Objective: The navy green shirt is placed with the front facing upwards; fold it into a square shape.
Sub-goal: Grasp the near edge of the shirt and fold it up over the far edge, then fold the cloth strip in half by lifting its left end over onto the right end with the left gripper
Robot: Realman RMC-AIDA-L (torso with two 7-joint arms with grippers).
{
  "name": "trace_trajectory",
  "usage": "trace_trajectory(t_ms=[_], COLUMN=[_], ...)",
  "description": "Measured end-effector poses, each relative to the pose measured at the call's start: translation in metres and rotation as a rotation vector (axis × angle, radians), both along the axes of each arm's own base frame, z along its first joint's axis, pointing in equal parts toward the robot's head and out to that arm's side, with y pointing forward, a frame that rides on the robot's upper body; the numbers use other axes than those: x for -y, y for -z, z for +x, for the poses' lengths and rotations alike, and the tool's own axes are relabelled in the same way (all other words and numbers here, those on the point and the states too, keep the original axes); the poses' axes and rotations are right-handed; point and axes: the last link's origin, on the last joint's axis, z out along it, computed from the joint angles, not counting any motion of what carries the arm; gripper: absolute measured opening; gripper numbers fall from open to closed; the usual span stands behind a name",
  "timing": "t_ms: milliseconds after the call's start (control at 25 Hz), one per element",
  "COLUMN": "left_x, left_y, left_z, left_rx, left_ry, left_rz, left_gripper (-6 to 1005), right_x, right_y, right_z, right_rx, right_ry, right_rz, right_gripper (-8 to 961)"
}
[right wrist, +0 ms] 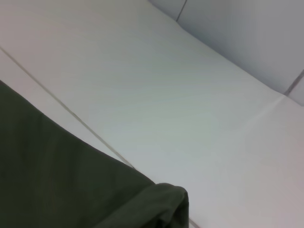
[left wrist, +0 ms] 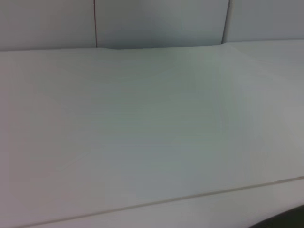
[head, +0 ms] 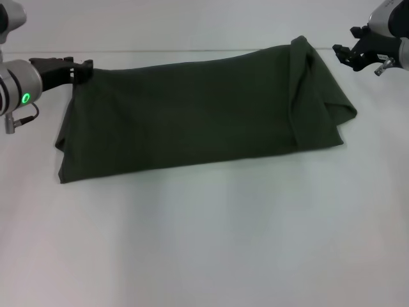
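The navy green shirt [head: 198, 112] lies folded into a long dark olive band across the far half of the white table [head: 204, 243]. No lettering shows. Its right end has folded layers and a raised corner near the far edge. My left gripper [head: 82, 70] is at the shirt's far left corner, above the cloth edge. My right gripper [head: 345, 52] hangs open and empty just past the shirt's far right corner, apart from it. The right wrist view shows a rolled corner of the shirt [right wrist: 57, 180]. The left wrist view shows mostly bare table [left wrist: 152, 133].
A seam line [right wrist: 61, 109] runs along the table near the far edge, and a panelled wall [left wrist: 156, 21] stands behind it. The near half of the table is bare white surface.
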Motion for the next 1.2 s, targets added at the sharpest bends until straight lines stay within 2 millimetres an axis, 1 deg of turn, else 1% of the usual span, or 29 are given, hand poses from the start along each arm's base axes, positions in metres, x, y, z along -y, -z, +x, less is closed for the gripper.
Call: trace_trajectory(t_ms=[40, 160, 320, 480, 520, 560, 600, 640, 680, 720, 760, 800, 960, 1040, 1080, 1120, 1160, 1200], left_x=[0.000, 0.001, 0.007, 0.020, 0.026, 0.039, 0.039, 0.046, 0.046, 0.051, 0.069, 0.072, 0.096, 0.111, 0.114, 0.119, 0.124, 0.124], left_y=[0.001, 0.002, 0.006, 0.003, 0.001, -0.004, -0.004, -0.006, -0.006, -0.007, -0.012, -0.013, -0.014, -0.013, -0.013, -0.013, -0.013, -0.013], left_z=[0.000, 0.001, 0.003, 0.007, 0.008, 0.010, 0.010, 0.011, 0.011, 0.011, 0.007, 0.006, -0.007, -0.016, -0.017, -0.021, -0.025, -0.025], left_rx=[-0.003, -0.001, 0.029, 0.102, 0.132, 0.192, 0.192, 0.233, 0.233, 0.264, 0.353, 0.367, 0.458, 0.491, 0.492, 0.494, 0.482, 0.482], left_ry=[0.002, 0.007, 0.018, 0.056, 0.075, 0.119, 0.119, 0.142, 0.142, 0.161, 0.207, 0.215, 0.288, 0.346, 0.354, 0.364, 0.371, 0.371], left_rz=[-0.002, -0.011, -0.059, -0.115, -0.127, -0.146, -0.146, -0.156, -0.156, -0.164, -0.181, -0.183, -0.180, -0.160, -0.155, -0.146, -0.136, -0.136], left_gripper=[328, 430, 525, 620, 644, 668, 705, 742, 779, 816, 853, 890, 922, 938, 937, 935, 934, 934], right_x=[0.000, 0.001, 0.008, 0.024, 0.031, 0.037, 0.044, 0.054, 0.061, 0.070, 0.079, 0.086, 0.117, 0.130, 0.140, 0.140, 0.146, 0.149], right_y=[0.000, 0.000, -0.004, -0.013, -0.016, -0.019, -0.022, -0.025, -0.028, -0.030, -0.032, -0.033, -0.032, -0.030, -0.030, -0.030, -0.030, -0.030], right_z=[0.001, 0.002, 0.010, 0.017, 0.019, 0.020, 0.022, 0.024, 0.026, 0.030, 0.033, 0.035, 0.044, 0.047, 0.051, 0.051, 0.054, 0.055], right_rx=[0.000, -0.002, -0.027, -0.096, -0.129, -0.161, -0.194, -0.233, -0.264, -0.293, -0.318, -0.340, -0.419, -0.448, -0.463, -0.463, -0.468, -0.470], right_ry=[0.001, 0.005, 0.025, 0.041, 0.040, 0.038, 0.032, 0.026, 0.019, 0.015, 0.007, -0.004, -0.041, -0.061, -0.073, -0.073, -0.078, -0.083], right_rz=[0.004, 0.001, -0.003, -0.017, -0.026, -0.035, -0.044, -0.058, -0.064, -0.072, -0.079, -0.088, -0.128, -0.152, -0.168, -0.168, -0.175, -0.178], right_gripper=[188, 436, 601, 769, 813, 856, 899, 904, 909, 914, 919, 924, 923, 923, 923, 923, 923, 922])
